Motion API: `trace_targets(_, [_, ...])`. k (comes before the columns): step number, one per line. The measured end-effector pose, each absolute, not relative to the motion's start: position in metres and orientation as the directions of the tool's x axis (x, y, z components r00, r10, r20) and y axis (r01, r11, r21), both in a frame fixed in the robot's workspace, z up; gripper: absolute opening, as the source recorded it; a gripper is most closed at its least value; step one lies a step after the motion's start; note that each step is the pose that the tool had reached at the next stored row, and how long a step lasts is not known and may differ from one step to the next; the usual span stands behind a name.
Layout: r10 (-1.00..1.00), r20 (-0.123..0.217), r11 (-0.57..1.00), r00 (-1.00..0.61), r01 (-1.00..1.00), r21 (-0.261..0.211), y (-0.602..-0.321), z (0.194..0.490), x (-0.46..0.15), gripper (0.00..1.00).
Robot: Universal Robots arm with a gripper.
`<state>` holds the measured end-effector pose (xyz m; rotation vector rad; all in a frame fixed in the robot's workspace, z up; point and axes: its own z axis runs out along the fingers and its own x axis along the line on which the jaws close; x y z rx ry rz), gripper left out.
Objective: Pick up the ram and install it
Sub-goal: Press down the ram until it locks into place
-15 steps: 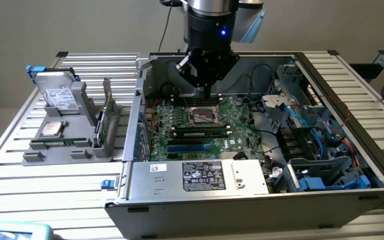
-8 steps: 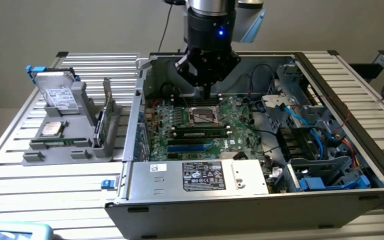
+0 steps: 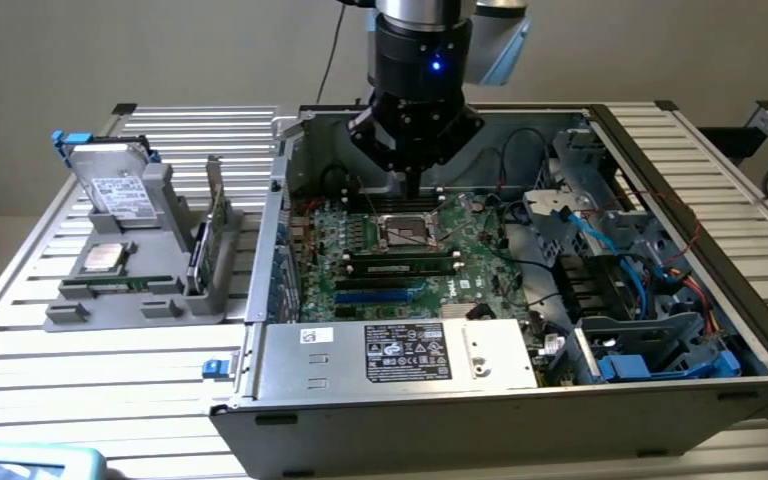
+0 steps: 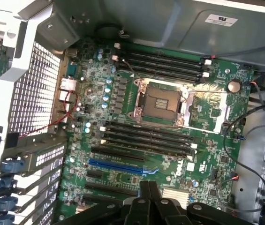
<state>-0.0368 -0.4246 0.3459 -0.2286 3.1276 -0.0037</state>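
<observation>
The black tool (image 3: pixel 411 183) hangs from the arm over the open grey metal computer case (image 3: pixel 491 420), just above the green motherboard (image 3: pixel 471 250) near its square silver processor socket (image 3: pixel 407 232). In the wrist view the fingertips (image 4: pixel 147 194) are pressed together with no gap between them, and nothing is gripped; the tool touches nothing and floats clear of the board.

One long, thin green RAM stick with dark chips (image 3: pixel 402 267) sits seated in a black slot on the motherboard, on the side of the socket nearer the power supply, between pale latches at either end. In the wrist view the same run of long black memory slots (image 4: pixel 148 136) lies just beside the socket, with a second bank (image 4: pixel 162 63) on its other side and a long blue expansion slot (image 4: pixel 118 166) further along the board; which of these slots carries the stick I cannot tell from that view.

A boxy grey power supply with a white label (image 3: pixel 404 355) fills the near edge of the case. On the slatted metal desk (image 3: pixel 37 350), at the exterior view's left and well apart from the case, a grey moulded parts holder (image 3: pixel 157 300) carries a grey metal drive with a white label (image 3: pixel 120 190) standing tilted, and a thin card (image 3: pixel 205 250) standing upright on edge.
</observation>
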Motion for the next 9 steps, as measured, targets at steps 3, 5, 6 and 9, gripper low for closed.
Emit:
trace_targets(3, [-0.097, -0.005, 0.995, -0.995, -0.097, -0.003, -0.4246, 0.3459, -0.0368, 0.11])
trace_targets(5, [-0.065, -0.006, 0.998, -0.998, -0.065, -0.003, -0.4246, 0.3460, -0.0368, 0.11])
trace_targets(6, [-0.050, -0.006, 0.999, -0.999, -0.050, -0.003, -0.4246, 0.3460, -0.0368, 0.11])
trace_targets(9, [-0.005, -0.006, 1.000, -1.000, -0.005, -0.002, -0.4245, 0.3460, -0.0368, 0.11])
